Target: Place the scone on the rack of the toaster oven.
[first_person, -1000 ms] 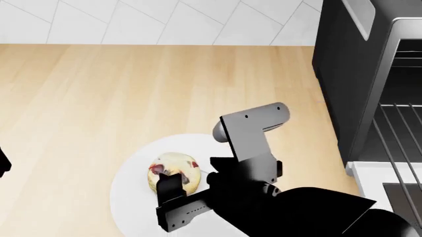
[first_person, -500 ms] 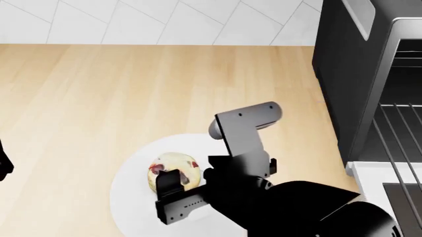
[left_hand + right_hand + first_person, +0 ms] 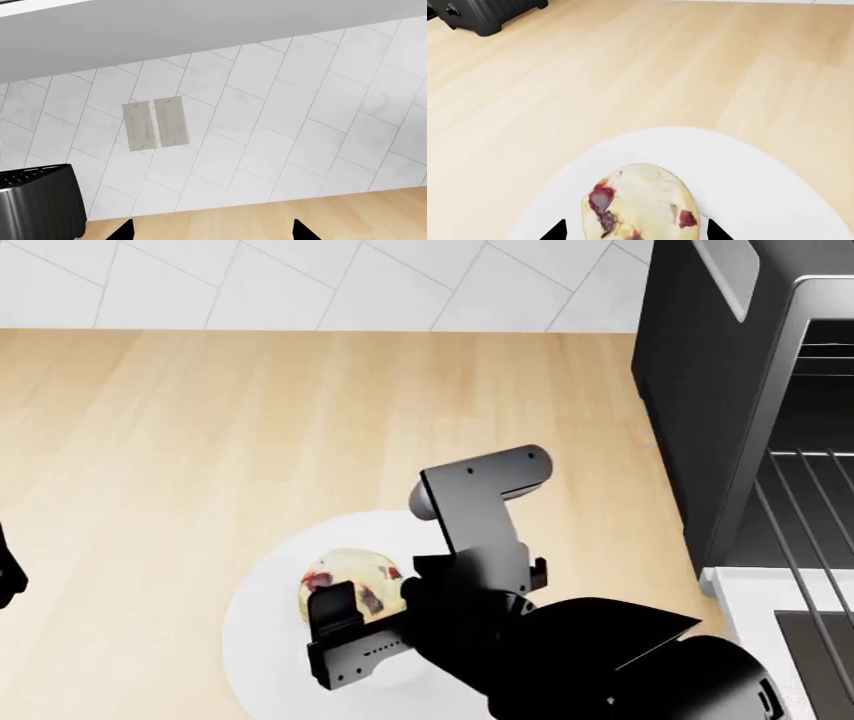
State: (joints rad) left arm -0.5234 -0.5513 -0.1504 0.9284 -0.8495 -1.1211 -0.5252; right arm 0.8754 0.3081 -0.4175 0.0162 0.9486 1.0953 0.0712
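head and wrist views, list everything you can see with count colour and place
scone: 1, pale yellow with red bits, on the plate
plate: 1, white, on the counter
counter: 1, light wood
toaster oven: 1, dark with white trim, door open, at the right
rack: 1, grey wire, inside the oven
black appliance: 1, by the tiled wall
wall plates: 2, grey
right claw: open, tips either side of the scone
left claw: open, holding nothing

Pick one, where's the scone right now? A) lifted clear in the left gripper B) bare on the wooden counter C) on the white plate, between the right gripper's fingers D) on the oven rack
C: the scone sits on the white plate, with the right gripper's dark fingers on either side of it; the rack holds nothing visible.
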